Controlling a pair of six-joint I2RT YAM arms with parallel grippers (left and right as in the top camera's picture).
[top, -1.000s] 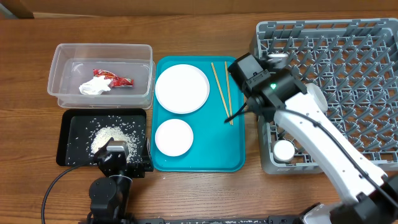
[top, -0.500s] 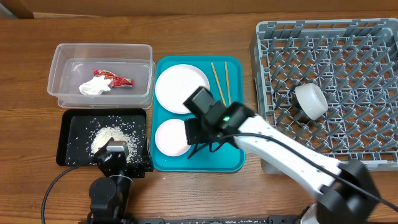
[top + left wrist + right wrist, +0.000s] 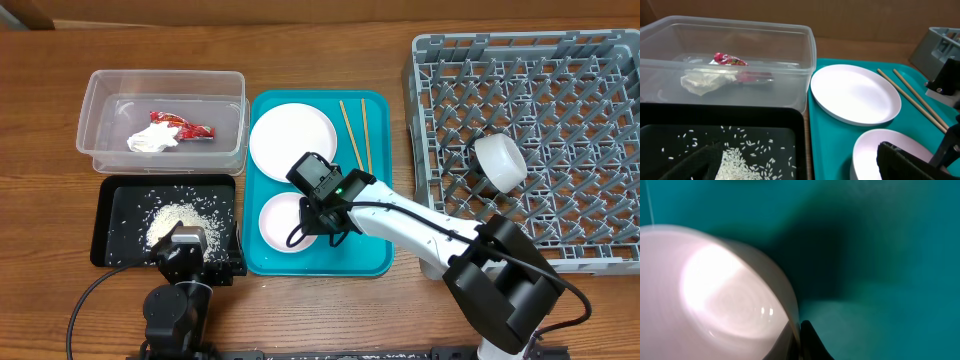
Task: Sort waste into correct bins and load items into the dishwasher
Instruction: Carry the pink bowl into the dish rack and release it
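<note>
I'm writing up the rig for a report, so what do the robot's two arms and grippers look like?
The right arm has smooth white shells between black joints, a thin black cable alongside, and a boxy black gripper with a small green light. The left arm is black all over, trailing a looping black cable; its gripper has broad black fingers.

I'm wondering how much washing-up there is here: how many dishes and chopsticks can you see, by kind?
Plates: 1 (large plate)
Bowls: 2 (one on the tray, one in the rack)
Chopsticks: 2
Total in view: 5
</note>
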